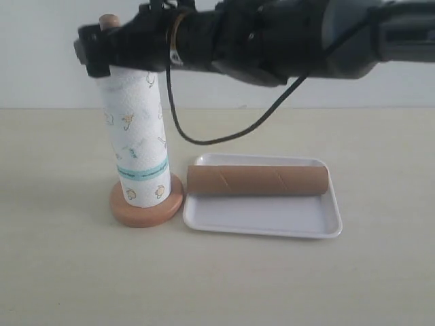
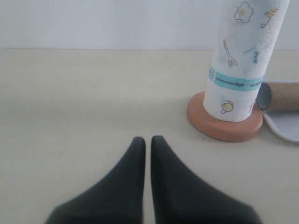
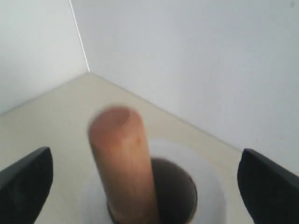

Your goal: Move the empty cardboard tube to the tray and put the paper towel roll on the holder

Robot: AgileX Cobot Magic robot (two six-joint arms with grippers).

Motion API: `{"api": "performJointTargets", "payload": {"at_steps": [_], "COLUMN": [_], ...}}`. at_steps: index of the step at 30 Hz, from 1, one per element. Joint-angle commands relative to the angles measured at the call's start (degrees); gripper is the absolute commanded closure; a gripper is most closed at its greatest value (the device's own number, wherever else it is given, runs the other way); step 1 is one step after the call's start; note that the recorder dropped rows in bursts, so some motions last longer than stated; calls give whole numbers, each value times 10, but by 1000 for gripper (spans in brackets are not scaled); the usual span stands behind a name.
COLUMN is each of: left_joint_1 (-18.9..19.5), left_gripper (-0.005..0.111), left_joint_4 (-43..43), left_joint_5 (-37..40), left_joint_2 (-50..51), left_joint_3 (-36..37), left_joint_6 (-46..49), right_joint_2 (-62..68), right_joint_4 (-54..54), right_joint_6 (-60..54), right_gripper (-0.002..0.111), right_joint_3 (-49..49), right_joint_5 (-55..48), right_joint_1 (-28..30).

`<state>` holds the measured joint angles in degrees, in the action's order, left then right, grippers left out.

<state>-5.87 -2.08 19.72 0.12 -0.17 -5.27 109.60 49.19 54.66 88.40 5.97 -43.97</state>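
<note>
The paper towel roll [image 1: 136, 136] stands upright on the holder [image 1: 146, 212], threaded over its pole [image 3: 121, 158], whose rounded tip pokes out of the roll's core in the right wrist view. A teal band [image 2: 236, 81] circles the roll low down and carries small print (too fine to read). The rest of the pattern is small scattered drawings in several colours. The empty cardboard tube [image 1: 257, 180] lies on its side in the tray [image 1: 272, 219], just beside the holder's base. The right end effector [image 3: 147, 179] hovers at the roll's top, released, with its fingers [image 3: 28, 182] spread wide to either side and clear of the paper. In the exterior view the arm [image 1: 285, 34] hides the roll's upper edge. The left end effector [image 2: 147, 144] is clenched on nothing, tips together over the tabletop [image 2: 70, 93].
</note>
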Motion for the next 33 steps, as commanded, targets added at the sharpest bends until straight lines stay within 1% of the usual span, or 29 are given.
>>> {"api": "performJointTargets", "payload": {"at_steps": [1, 8, 15, 20, 27, 28, 31, 32, 33], "left_joint_1": [2, 2, 2, 2, 2, 2, 2, 2, 2], "left_gripper": [103, 103, 103, 103, 103, 103, 103, 103, 103], "left_joint_4": [-4, -4, -4, -4, -4, -4, -4, -4, -4], "left_joint_5": [-4, -4, -4, -4, -4, -4, -4, -4, -4], "left_joint_2": [-1, -1, -1, -1, -1, -1, -1, -1, -1], "left_joint_3": [2, 2, 2, 2, 2, 2, 2, 2, 2], "left_joint_6": [3, 3, 3, 3, 3, 3, 3, 3, 3], "right_joint_2": [-68, -149, -198, -217, -223, -223, -223, -223, -223], "right_joint_4": [8, 11, 10, 11, 11, 9, -10, -16, -20], "right_joint_6": [-15, -12, -23, -96, -192, -220, -274, -302, -312], "right_gripper": [3, 3, 3, 3, 3, 3, 3, 3, 3], "right_joint_3": [2, 2, 2, 2, 2, 2, 2, 2, 2], "right_joint_5": [-2, -21, -109, -163, -285, -323, -391, -436, -453], "right_joint_1": [0, 0, -18, -45, -74, -80, -80, -80, -80]}}
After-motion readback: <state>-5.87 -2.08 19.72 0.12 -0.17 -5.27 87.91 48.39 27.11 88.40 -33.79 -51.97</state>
